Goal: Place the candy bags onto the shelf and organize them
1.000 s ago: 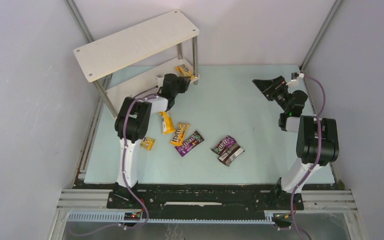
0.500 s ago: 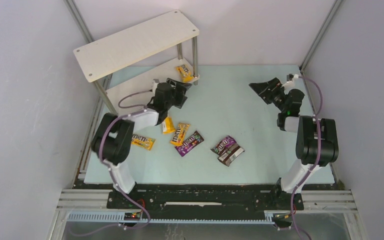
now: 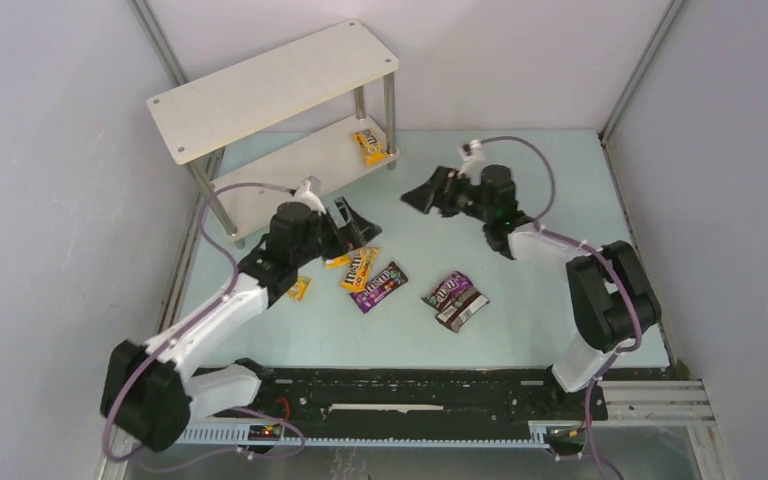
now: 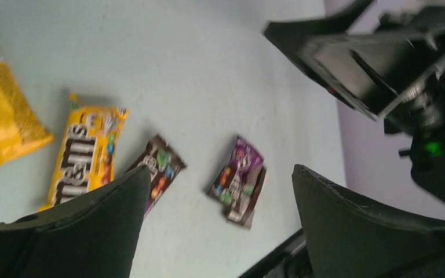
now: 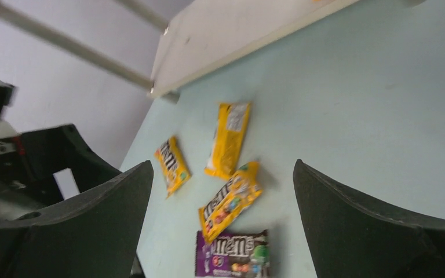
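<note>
Left hand (image 3: 352, 228) and right hand (image 3: 422, 193), both spread wide and empty, hover over the counter (image 3: 520, 250). One yellow candy bag (image 3: 367, 146) lies on the lower board of the shelf (image 3: 270, 85). Six more bags (image 3: 362, 266) lie scattered on the counter.

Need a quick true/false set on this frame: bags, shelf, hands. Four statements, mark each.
1. One yellow bag lies on the shelf's lower board. True.
2. The top board holds two bags. False: no bag lies on it.
3. The left hand and right hand are both open and hold nothing. True.
4. The dark brown bag sits on the shelf. False: it lies on the table, against a purple bag.
</note>
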